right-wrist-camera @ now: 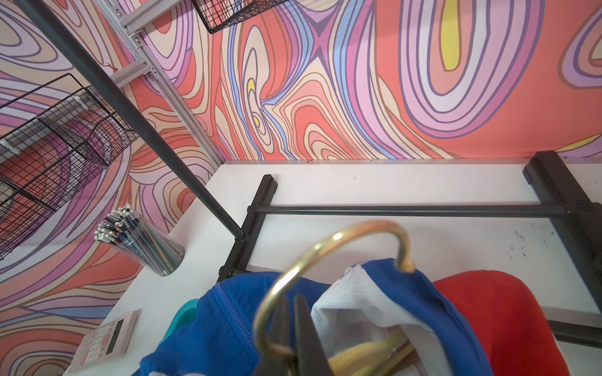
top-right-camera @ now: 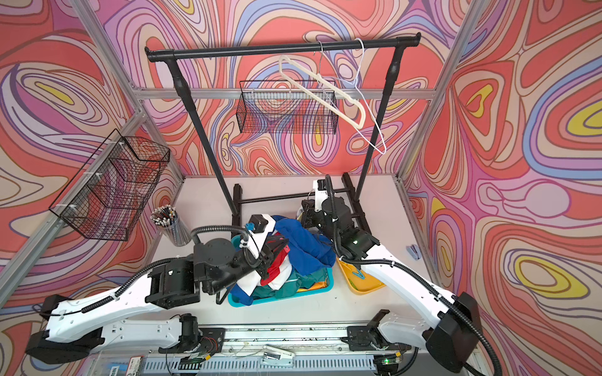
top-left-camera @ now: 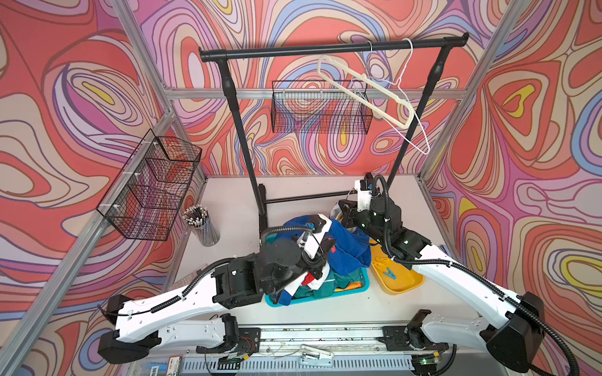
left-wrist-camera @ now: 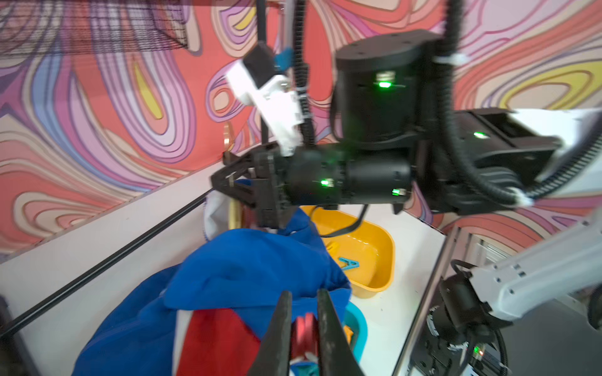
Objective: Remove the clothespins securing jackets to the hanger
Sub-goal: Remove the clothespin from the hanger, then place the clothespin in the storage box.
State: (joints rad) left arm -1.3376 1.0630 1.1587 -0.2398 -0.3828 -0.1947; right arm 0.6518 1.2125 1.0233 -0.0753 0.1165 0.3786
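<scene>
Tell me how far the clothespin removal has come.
Done: a blue clothespin lies in the yellow tray. In hand: the left gripper pinches a red clothespin at the blue jacket, while the right gripper holds the gold hanger hook. Left: other pegs, if any, are hidden by cloth.

One cream hanger (top-left-camera: pixel 405 123), one white hanger (top-left-camera: pixel 424 151) on the black rack (top-left-camera: pixel 293 51), one gold hanger (right-wrist-camera: pixel 374 224), two wire baskets (top-left-camera: pixel 321 107) (top-left-camera: pixel 153 188), one teal tub (top-left-camera: pixel 365 281), one yellow tub (top-left-camera: pixel 404 283), one pencil cup (top-left-camera: pixel 203 228), one blue clothespin (top-left-camera: pixel 389 272), one red clothespin (left-wrist-camera: pixel 304 328)
</scene>
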